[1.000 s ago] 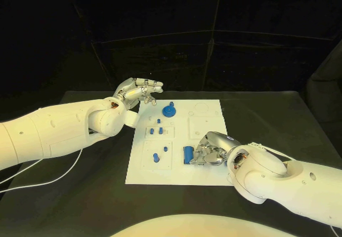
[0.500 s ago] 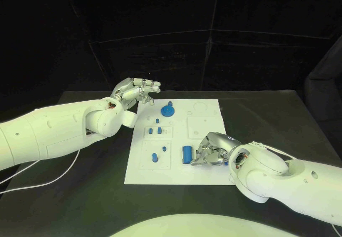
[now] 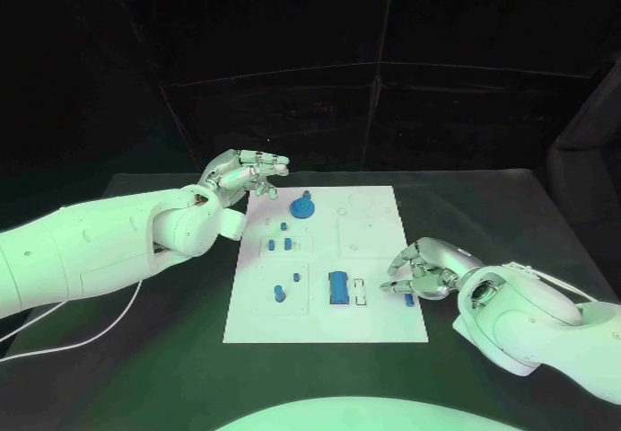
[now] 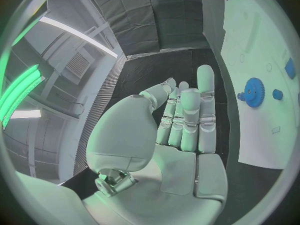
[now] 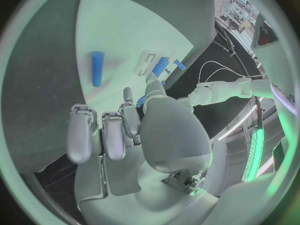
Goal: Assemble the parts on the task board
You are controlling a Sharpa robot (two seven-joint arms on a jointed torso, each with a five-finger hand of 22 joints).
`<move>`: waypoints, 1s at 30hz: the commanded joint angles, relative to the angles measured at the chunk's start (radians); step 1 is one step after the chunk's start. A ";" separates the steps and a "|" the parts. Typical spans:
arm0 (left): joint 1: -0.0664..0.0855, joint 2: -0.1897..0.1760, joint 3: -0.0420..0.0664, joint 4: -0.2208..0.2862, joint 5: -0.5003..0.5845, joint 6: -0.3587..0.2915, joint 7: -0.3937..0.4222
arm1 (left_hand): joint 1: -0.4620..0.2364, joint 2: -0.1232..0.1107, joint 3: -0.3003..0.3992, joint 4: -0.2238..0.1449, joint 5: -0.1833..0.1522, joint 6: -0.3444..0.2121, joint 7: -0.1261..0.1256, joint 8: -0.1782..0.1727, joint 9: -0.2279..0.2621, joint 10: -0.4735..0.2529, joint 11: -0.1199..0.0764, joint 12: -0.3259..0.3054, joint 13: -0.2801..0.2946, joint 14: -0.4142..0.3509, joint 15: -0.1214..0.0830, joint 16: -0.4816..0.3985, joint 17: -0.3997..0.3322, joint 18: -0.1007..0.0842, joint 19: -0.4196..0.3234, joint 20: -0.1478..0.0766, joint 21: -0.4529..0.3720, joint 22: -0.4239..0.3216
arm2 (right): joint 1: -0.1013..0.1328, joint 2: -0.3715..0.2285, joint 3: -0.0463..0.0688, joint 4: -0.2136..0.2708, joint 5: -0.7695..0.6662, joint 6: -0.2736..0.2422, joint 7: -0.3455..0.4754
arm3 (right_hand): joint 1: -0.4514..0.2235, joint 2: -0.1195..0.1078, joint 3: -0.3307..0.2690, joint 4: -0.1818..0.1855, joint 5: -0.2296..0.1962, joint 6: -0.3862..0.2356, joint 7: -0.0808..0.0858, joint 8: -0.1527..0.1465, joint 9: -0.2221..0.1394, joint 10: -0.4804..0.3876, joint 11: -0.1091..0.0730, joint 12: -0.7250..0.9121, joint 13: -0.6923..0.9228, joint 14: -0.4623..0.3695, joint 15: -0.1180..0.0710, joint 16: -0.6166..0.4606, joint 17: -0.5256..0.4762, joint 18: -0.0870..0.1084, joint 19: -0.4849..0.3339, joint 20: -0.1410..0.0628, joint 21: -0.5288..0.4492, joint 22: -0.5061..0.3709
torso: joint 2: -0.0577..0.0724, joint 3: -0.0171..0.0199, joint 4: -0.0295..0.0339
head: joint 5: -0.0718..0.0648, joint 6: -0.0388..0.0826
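Head view: task board [image 3: 375, 328] lay mid-worktop [image 3: 518, 206]. Right hand [image 3: 421, 268] sat over the board's right edge, fingers curled; a small blue part [image 3: 409, 299] showed just beneath it, but whether it was pinched or lying on the board could not be told. A long blue block [image 3: 339, 286] lay in the lower middle of the board, apart from that hand. Blue gear [image 3: 303, 208] stood near the far end; small blue pegs [image 3: 278, 242] were mid-board. Left hand [image 3: 243, 171] hovered off the board's far left corner, fingers loosely bent, holding nothing.

Left wrist view: left hand [image 4: 181, 117] had its fingers loosely bent and side by side, nothing in the palm. Gear [image 4: 254, 92] lay on the board beyond it.

Right wrist view: right hand [image 5: 125, 130] had its fingers bent, with something blue [image 5: 141, 101] at the thumb; grip unclear. A blue peg [image 5: 97, 68] lay loose on the board [image 5: 119, 30].

Judged step: handling a small part at the right edge. The next move calls for a sure pinch and alignment over its socket.
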 commanded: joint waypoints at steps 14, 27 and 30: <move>-0.005 0.009 -0.007 0.000 -0.001 0.017 0.002 | 0.001 0.003 -0.003 -0.006 0.005 0.003 -0.002 0.005 0.001 -0.005 -0.005 0.006 0.000 -0.005 0.002 0.003 -0.002 0.007 -0.001 0.000 -0.005 -0.001 | 0.006 -0.061 -0.001 -0.030 -0.040 0.033 -0.074 | -0.030 0.018 -0.054 0.052 0.011 0.086 -0.023 0.015 -0.001 -0.005 -0.013 -0.005 -0.004 0.071 -0.006 -0.017 0.100 -0.015 -0.005 0.000 -0.003 0.002 | 0.003 0.0017 0.0023 | -0.058 0.008; -0.006 0.009 -0.007 -0.002 -0.001 0.018 0.001 | 0.001 0.004 -0.003 -0.005 0.005 0.004 -0.002 0.006 0.001 -0.004 -0.005 0.007 0.000 -0.006 0.002 0.003 -0.003 0.007 -0.001 0.000 -0.005 -0.001 | 0.004 -0.029 -0.001 -0.047 -0.049 0.185 -0.119 | -0.028 0.002 -0.079 0.074 -0.020 0.113 -0.035 0.036 0.020 -0.011 -0.023 -0.014 -0.007 0.070 -0.013 -0.021 0.098 -0.015 -0.007 -0.007 -0.006 0.000 | 0.003 -0.0003 0.0027 | -0.054 0.002; -0.006 0.008 -0.007 -0.002 -0.001 0.018 0.001 | 0.001 0.004 -0.003 -0.005 0.005 0.004 -0.002 0.006 0.001 -0.004 -0.005 0.007 0.000 -0.006 0.002 0.003 -0.003 0.007 -0.001 0.000 -0.005 -0.001 | 0.004 -0.025 -0.001 -0.047 -0.049 0.199 -0.120 | -0.024 -0.001 -0.081 0.073 -0.020 0.115 -0.036 0.040 0.023 -0.011 -0.024 -0.014 -0.007 0.071 -0.014 -0.021 0.099 -0.015 -0.007 -0.007 -0.006 0.001 | 0.003 0.0001 0.0025 | -0.055 -0.001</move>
